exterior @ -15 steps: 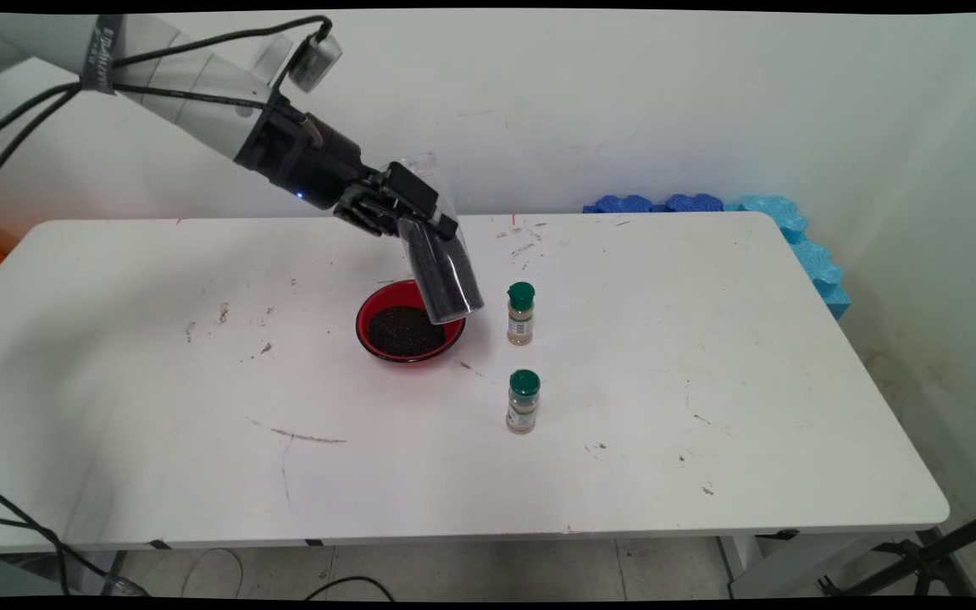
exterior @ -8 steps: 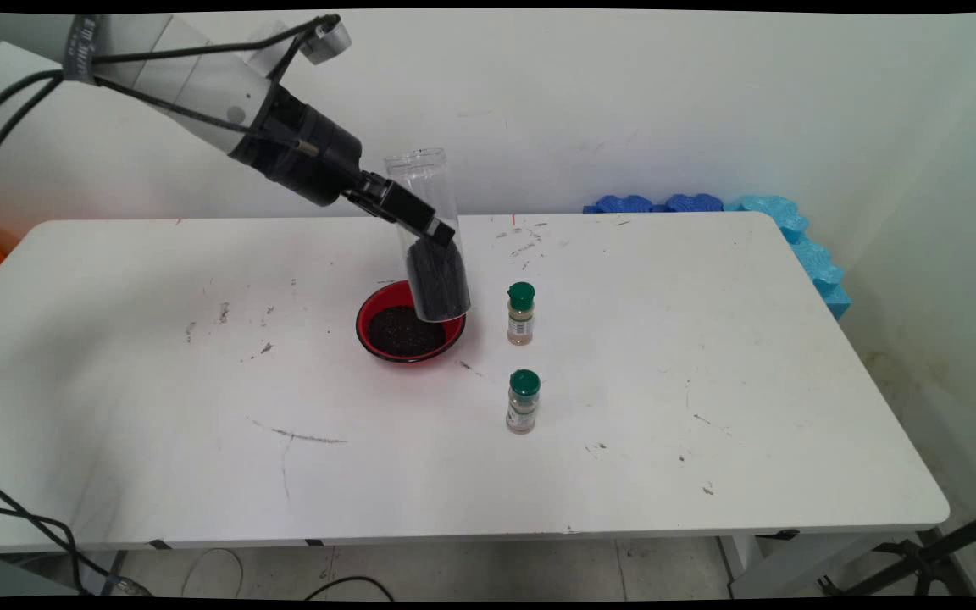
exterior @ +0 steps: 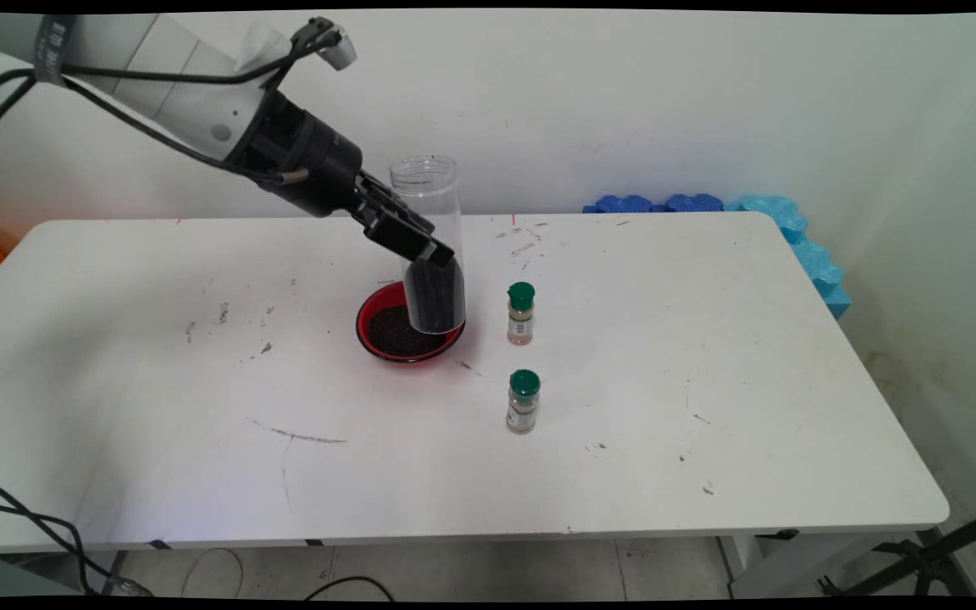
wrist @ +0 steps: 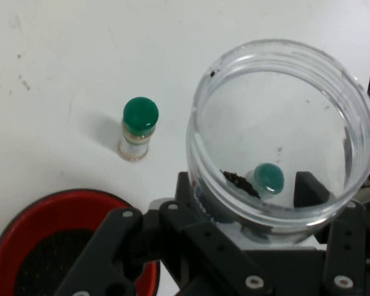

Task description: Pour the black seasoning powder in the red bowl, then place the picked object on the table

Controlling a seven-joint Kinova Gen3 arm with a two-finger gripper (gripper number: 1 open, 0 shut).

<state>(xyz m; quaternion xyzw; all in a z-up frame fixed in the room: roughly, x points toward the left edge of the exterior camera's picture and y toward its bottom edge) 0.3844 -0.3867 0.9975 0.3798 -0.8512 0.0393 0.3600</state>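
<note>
My gripper (exterior: 420,246) is shut on a clear plastic jar (exterior: 430,241), held almost upright with its open mouth up and dark grains in its lower part. The jar hangs just above the right rim of a red bowl (exterior: 407,324) filled with dark grains. In the hand view the jar (wrist: 283,132) fills the right side, open rim toward the camera, with the gripper (wrist: 253,209) clamped round it. The red bowl (wrist: 61,246) lies at the lower left there.
Two small spice bottles with green caps stand right of the bowl: one (exterior: 521,313) close beside it, another (exterior: 523,402) nearer the table's front. In the hand view one bottle (wrist: 137,128) stands apart on the white table (exterior: 708,356). Blue foam pieces (exterior: 725,207) lie at the far right corner.
The jar has been tipped back from a leftward lean to nearly upright, its mouth now up. The hand has rotated and risen slightly; the bowl and bottles stayed put.
</note>
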